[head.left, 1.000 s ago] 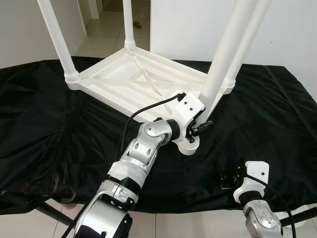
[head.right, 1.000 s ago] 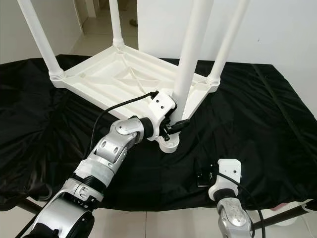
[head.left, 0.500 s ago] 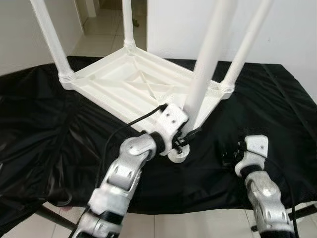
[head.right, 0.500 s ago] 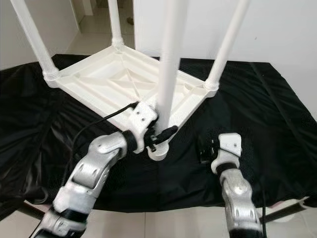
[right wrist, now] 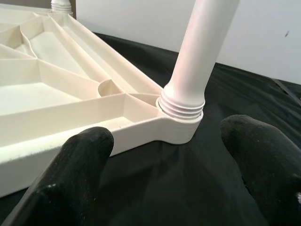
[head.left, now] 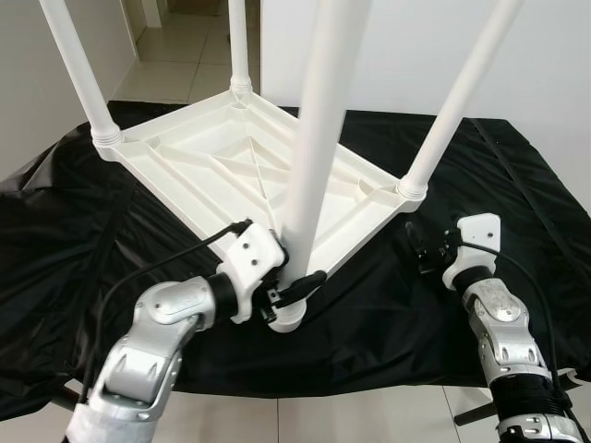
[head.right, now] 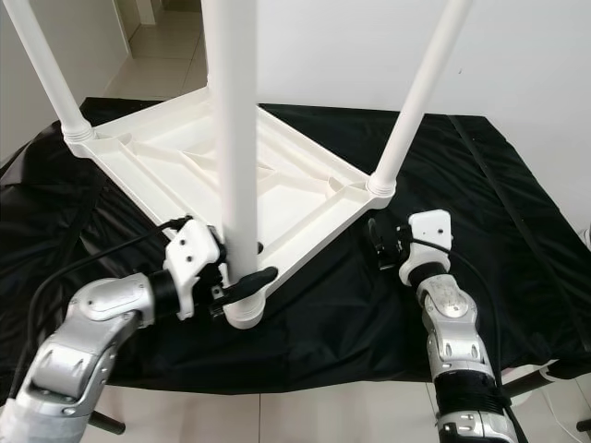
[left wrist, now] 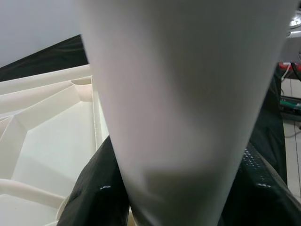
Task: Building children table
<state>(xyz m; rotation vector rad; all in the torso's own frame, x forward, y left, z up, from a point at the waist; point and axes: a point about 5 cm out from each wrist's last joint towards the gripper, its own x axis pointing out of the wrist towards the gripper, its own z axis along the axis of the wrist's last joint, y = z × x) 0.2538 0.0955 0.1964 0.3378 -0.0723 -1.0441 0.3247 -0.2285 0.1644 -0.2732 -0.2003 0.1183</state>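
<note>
The white plastic children's table (head.left: 249,171) lies upside down on a black shiny cloth (head.left: 83,240) that covers a wider stand. Four round white plastic legs stick up from its corners, and the tops of all four are cut off by the picture edge. The near leg (head.left: 309,148) is the closest to the camera and hides part of the table behind it. In the left wrist view this leg is a big blurry white shape, so the black fingers beside it are hard to make out.

The left gripper (head.left: 294,288) is at the bottom of the near leg, and its fingers are closed around that leg, just above the leg's round foot end on the cloth. The right gripper (head.left: 417,247) is near the table's right corner, just beside the right leg (head.right: 406,101). Its two black fingers (right wrist: 80,155) are spread wide apart and hold nothing, with the corner and the leg's ribbed collar in front of them.

Behind the table there is a plain white wall (head.left: 406,46). A pale tiled floor (head.left: 185,69) leads away through a doorway at the far left.
</note>
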